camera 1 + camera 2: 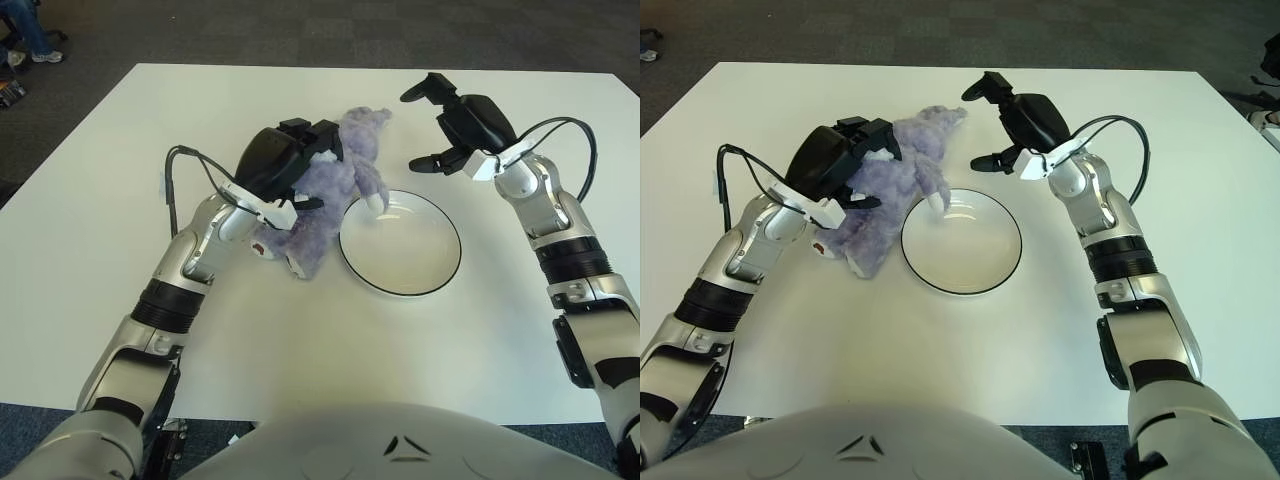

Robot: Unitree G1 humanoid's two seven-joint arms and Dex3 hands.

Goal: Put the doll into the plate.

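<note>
Purple plush doll sits frame centre on the white tabletop, one paw over the left rim of the plate. Your left hand is clamped on its back. Right hand, fingers spread and empty, hovers upper right of the plate.

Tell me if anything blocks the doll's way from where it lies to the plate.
Nothing visible does. The purple doll lies right against the plate's left rim, one paw already over the edge. The left hand is on the doll; the right hand hovers open behind the plate, off that path.
</note>
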